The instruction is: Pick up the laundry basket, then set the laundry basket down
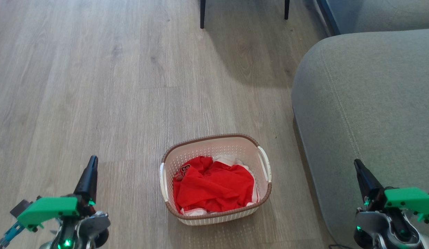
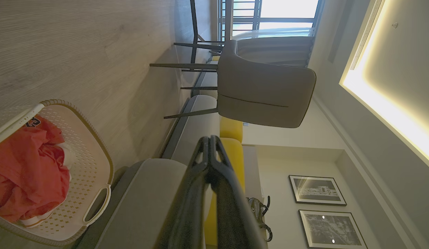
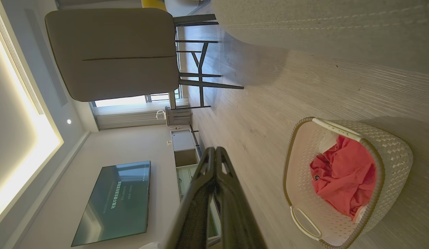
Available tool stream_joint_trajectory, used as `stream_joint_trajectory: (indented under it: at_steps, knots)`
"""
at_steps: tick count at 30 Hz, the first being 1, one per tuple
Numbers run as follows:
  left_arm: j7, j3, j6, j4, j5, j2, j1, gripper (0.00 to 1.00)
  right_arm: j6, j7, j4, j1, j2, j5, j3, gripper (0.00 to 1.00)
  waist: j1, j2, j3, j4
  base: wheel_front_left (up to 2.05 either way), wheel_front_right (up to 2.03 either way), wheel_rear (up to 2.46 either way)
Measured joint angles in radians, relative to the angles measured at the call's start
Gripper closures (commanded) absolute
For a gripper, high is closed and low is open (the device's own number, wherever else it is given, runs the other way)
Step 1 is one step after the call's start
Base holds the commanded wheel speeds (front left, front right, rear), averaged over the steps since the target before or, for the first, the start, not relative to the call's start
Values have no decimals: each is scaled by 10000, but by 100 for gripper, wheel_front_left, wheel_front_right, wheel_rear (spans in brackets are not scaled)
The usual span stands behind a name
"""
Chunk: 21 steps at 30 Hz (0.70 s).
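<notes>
The laundry basket (image 1: 214, 145) stands on the wood floor, cream-white and perforated, with a brown rim and a white handle on each side. Red and white clothes lie inside it. My left gripper (image 1: 91, 162) is at the lower left, well to the left of the basket, shut and empty. My right gripper (image 1: 357, 164) is at the lower right, in front of the sofa, shut and empty. The basket (image 2: 93, 166) shows at the lower left of the left wrist view, beside the shut left gripper (image 2: 210, 140). It (image 3: 297, 180) sits lower right in the right wrist view, apart from the shut right gripper (image 3: 214, 150).
A grey sofa (image 1: 366, 97) fills the right side, close to the basket's right handle. Dark chair legs (image 1: 202, 14) stand at the top. A grey chair (image 2: 263, 93) is farther off. Open wood floor (image 1: 97, 86) stretches to the left and ahead.
</notes>
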Motion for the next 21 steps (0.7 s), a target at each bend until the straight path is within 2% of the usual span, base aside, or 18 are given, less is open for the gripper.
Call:
stream_joint_trajectory:
  at_steps: [21]
  knots:
    - [0, 0, 0, 0, 0, -2, 0, 100, 0, 8, 0, 0, 0, 0, 0, 100, 0, 0, 0, 0, 0, 0, 0]
